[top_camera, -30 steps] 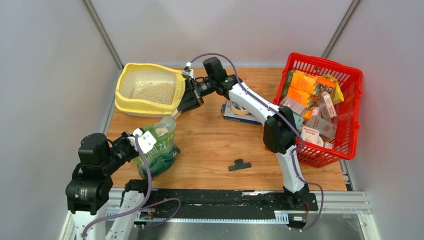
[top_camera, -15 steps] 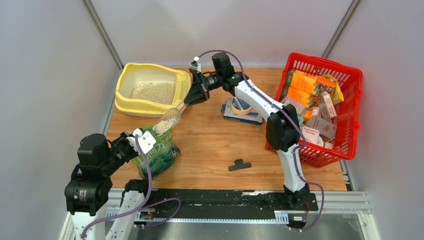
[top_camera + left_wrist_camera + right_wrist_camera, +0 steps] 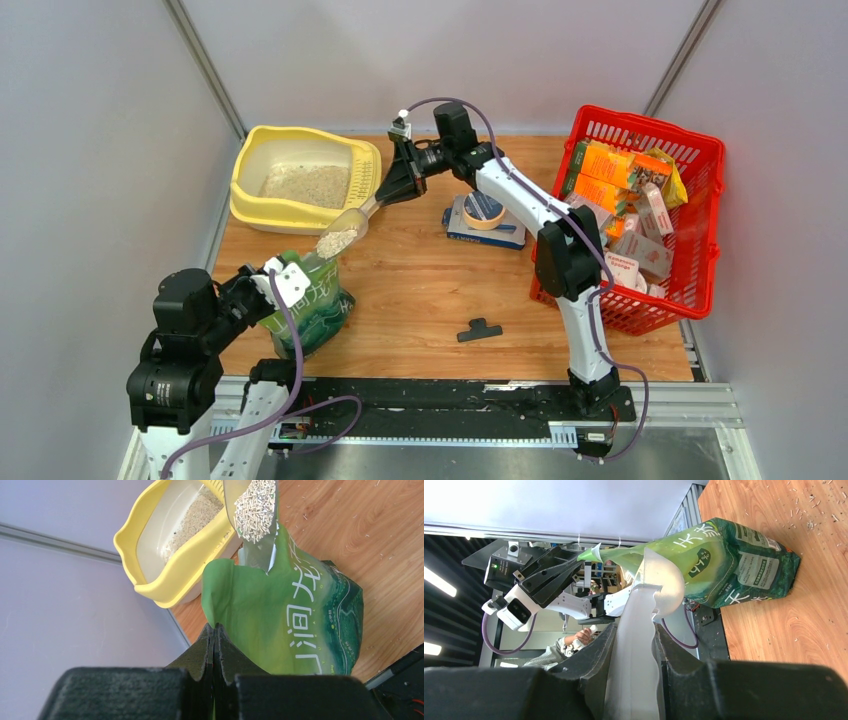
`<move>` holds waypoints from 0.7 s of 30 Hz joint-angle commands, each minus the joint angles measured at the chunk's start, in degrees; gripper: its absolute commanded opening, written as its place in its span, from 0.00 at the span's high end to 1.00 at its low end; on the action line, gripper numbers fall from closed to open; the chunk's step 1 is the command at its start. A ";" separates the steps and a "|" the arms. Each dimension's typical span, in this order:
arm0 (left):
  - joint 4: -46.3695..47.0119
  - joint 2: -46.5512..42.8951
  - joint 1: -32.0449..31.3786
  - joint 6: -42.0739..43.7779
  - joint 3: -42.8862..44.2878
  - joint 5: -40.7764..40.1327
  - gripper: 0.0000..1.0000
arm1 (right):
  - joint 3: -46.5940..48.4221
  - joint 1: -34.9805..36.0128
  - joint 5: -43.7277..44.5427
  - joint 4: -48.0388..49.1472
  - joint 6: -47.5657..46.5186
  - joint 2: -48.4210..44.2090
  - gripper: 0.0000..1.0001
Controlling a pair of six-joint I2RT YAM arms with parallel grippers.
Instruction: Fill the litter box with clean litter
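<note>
Top external view: the right gripper (image 3: pixel 382 196) clamps the handle of a clear scoop (image 3: pixel 340 238) heaped with clean litter (image 3: pixel 336 241), just off the litter box (image 3: pixel 243 190) at its near corner. The green pouch (image 3: pixel 322 305) stands on the box's near side, and the left gripper (image 3: pixel 284 276) is pinched tight on its top edge. More granules lie inside the box.

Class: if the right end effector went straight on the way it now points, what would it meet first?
Most likely the green litter pouch. The right end effector points nearly level along its loaded scoop toward the pouch's open top, though depth is unclear.
</note>
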 commanded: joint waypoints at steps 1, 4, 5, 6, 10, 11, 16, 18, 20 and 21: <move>11.39 -0.57 0.17 1.61 3.48 -0.85 1.00 | -0.06 0.31 -0.67 4.03 2.81 -0.36 1.00; 11.48 -0.39 0.17 1.35 3.12 -0.59 1.00 | 0.11 0.31 -1.02 5.78 5.62 -0.09 1.00; 11.30 -0.39 0.17 1.52 3.12 -0.58 1.00 | 0.29 0.40 -1.11 5.79 5.97 -0.09 1.00; 10.87 -0.30 0.17 1.70 3.12 -0.67 1.00 | 0.72 0.31 -1.28 6.05 6.41 0.17 1.00; 9.98 -0.21 0.17 2.57 3.47 -1.11 1.00 | 1.69 0.31 -1.81 9.91 10.01 1.57 1.00; 9.81 -0.04 0.17 2.66 3.56 -1.11 1.00 | 1.78 0.31 -1.90 10.44 10.54 1.75 1.00; 9.37 0.66 0.17 3.54 4.18 -1.55 1.00 | 2.31 0.31 -2.43 12.65 12.30 2.28 1.00; 9.19 0.84 0.17 3.63 4.27 -1.73 1.00 | 2.49 0.31 -2.78 12.82 12.57 2.28 1.00; 9.10 0.75 0.17 3.63 3.92 -1.73 1.00 | 2.83 0.22 -2.95 12.82 12.74 2.28 1.00; 9.10 0.67 0.17 3.63 3.83 -1.73 1.00 | 3.01 0.22 -3.13 12.91 12.74 2.28 1.00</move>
